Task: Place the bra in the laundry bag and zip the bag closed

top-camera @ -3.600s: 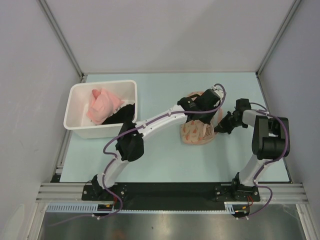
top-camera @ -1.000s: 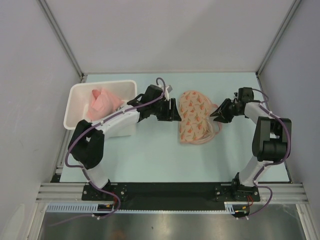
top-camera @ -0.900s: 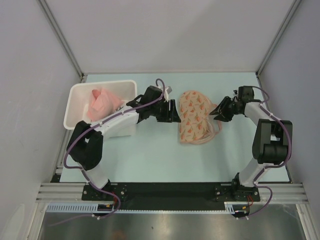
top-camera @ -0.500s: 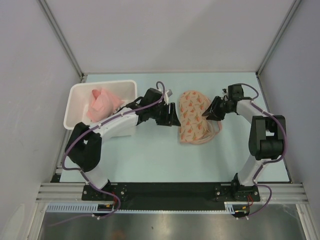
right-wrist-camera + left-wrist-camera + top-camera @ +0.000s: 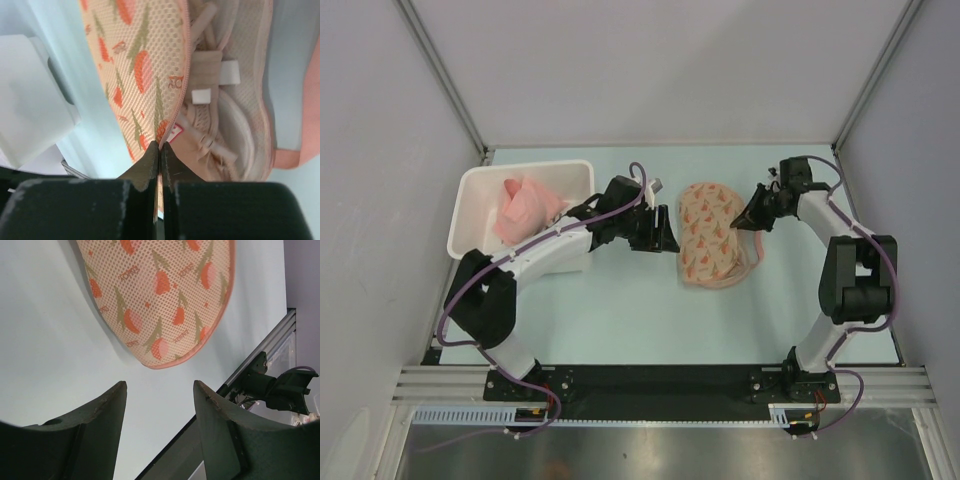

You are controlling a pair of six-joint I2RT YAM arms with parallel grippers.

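The laundry bag lay near the middle of the bench, a little to the right. It was a two-lobed pouch of cream-peach mesh printed with small orange-pink flowers on green stems, with a pink trim round its rim. In the right wrist view its upper flap stood partly lifted off the lower half, and the white lining showed along the gap. The bra lay inside that gap, beige and soft. A thin strap and two small pale tags showed, and its cups were bunched against the lining. From above only a pale sliver of it showed at the bag's right edge.

The right pincer was at the bag's upper right side. Its jaws were closed tight, and its tips pinched the flap's pink rim beside a small pink-and-white tab. Whether that tab was the zipper pull could not be told.

The left pincer was just beside the bag's left edge, apart from it, with its jaws standing open and nothing between them. In its own wrist view bare bench lay between the fingers and the bag's rounded end.

To the left, the left arm reached across the right side of a white bin, which held a crumpled pink cloth.
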